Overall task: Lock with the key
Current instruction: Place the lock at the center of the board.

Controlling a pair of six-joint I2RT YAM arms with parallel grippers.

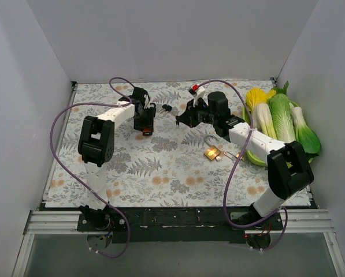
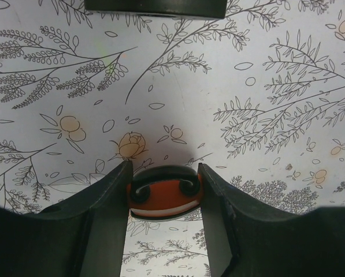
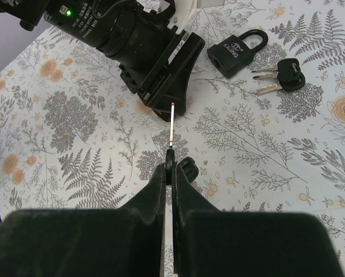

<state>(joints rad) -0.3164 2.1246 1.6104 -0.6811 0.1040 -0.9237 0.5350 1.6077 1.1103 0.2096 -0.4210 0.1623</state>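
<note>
My left gripper (image 2: 163,173) is shut on an orange padlock (image 2: 163,193) with a black shackle, held just above the floral mat; both fingers press its sides. In the top view it sits left of centre (image 1: 144,128). My right gripper (image 3: 172,170) is shut on a black-headed key (image 3: 171,124), its thin blade pointing at the left gripper's fingers (image 3: 166,75) and a short way off them. In the top view the right gripper (image 1: 180,119) is just right of the left one. The padlock's keyhole does not show.
A black padlock (image 3: 236,52) and a bunch of black-headed keys (image 3: 282,75) lie on the mat behind the grippers. A brass padlock (image 1: 212,153) with keys (image 1: 233,154) lies nearer the front. Toy vegetables (image 1: 282,118) fill the right side. Grey walls surround the mat.
</note>
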